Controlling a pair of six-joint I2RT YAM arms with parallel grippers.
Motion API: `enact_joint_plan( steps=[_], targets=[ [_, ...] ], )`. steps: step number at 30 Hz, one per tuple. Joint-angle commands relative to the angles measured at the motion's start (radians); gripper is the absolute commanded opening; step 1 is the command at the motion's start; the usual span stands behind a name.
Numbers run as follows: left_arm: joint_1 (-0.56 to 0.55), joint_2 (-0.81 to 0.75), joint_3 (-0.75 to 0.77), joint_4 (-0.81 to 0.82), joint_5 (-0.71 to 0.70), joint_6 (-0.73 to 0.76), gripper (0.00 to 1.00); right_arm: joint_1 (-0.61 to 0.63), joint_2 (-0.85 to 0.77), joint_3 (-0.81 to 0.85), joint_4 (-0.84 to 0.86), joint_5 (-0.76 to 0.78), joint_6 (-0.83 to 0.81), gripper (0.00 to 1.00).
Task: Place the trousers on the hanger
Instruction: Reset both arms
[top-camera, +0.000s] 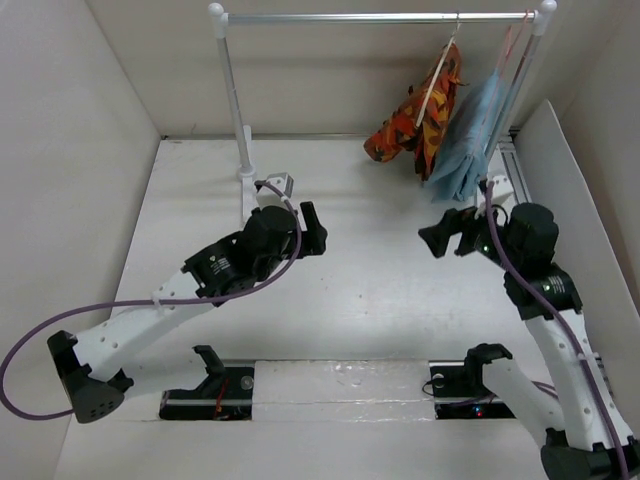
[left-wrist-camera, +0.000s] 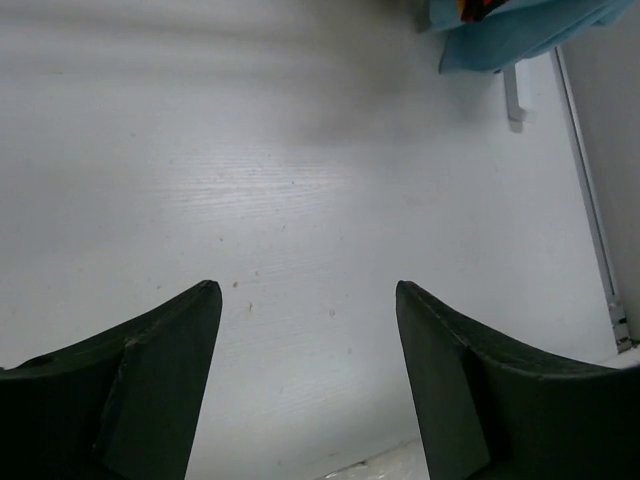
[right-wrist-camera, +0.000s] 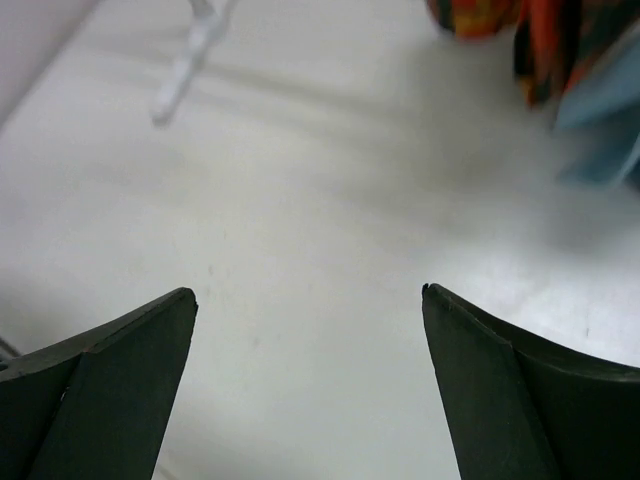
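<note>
One right end effector (right-wrist-camera: 310, 300) hovers apart from, apparently below, the hanging trousers (top-camera: 405, 125).

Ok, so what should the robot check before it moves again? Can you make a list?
1. Trousers draped on the hanger: ok.
2. Hanger hooked over the rail: ok.
3. Left gripper open with nothing in it: ok.
4. Right gripper open with nothing in it: ok.
5. Trousers hanging apart from the light blue garment: cannot tell, as they overlap in the top view.
6. Trousers sitting evenly so they will not slide off: cannot tell.
</note>
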Motion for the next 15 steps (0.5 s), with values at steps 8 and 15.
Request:
enact_joint_plan(
  steps=[8,15],
  targets=[
    [0.004,-0.135,-0.222,0.106,0.070,-0.081,0.69,0.073,-0.286,-0.231,-0.406,0.305,-0.014,1.00],
    [0.004,-0.109,-0.225,0.136,0.089,-0.093,0.68,0.073,-0.220,-0.170,-0.302,0.257,-0.008,1.00]
  ],
)
